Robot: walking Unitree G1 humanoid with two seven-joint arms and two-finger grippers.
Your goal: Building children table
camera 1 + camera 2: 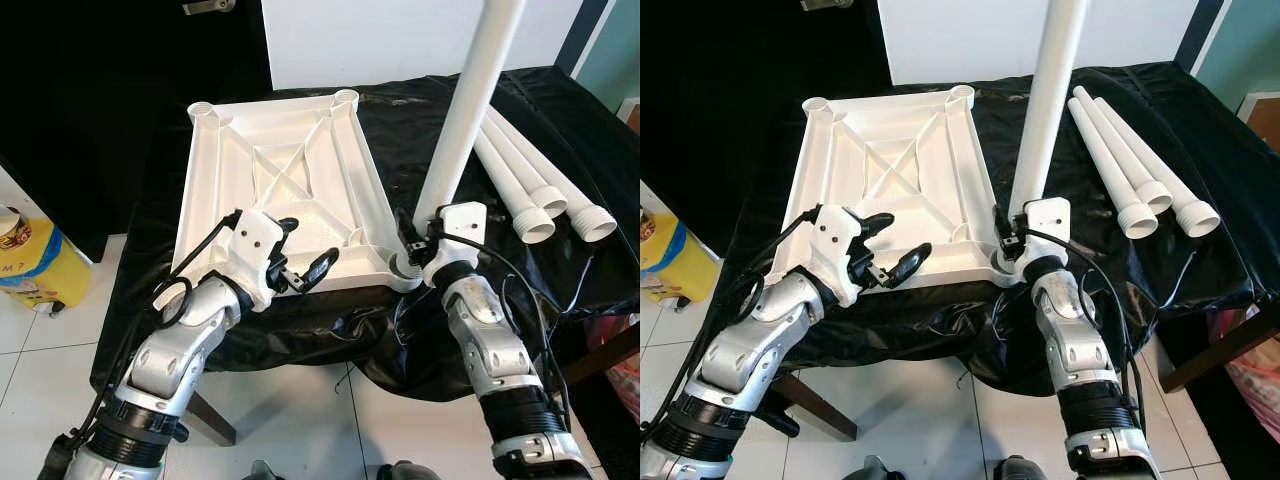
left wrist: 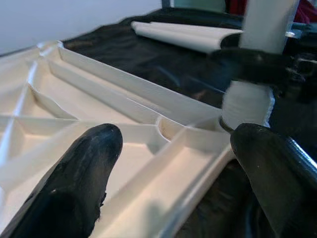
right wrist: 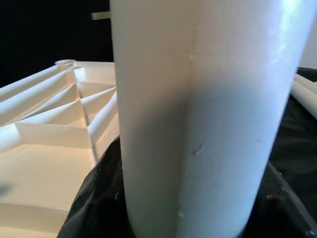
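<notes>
A white plastic table top (image 1: 280,170) lies upside down on a black cloth (image 1: 420,120), its ribs and corner sockets facing up. A white table leg (image 1: 465,110) stands upright in the near right corner socket (image 1: 405,268). My right gripper (image 1: 414,234) is shut on that leg's lower end; the leg (image 3: 198,124) looms close in the right wrist view. My left gripper (image 1: 305,248) is open just above the table top's near edge, left of the leg. Its fingertips (image 2: 84,178) frame the rim and the leg's base (image 2: 247,104).
Three loose white legs (image 1: 535,185) lie side by side on the cloth at the right. A yellow bag (image 1: 35,265) sits on the tiled floor at the left. A wooden furniture leg (image 1: 210,415) shows under the cloth's front edge. Something pink (image 1: 625,375) is at the far right.
</notes>
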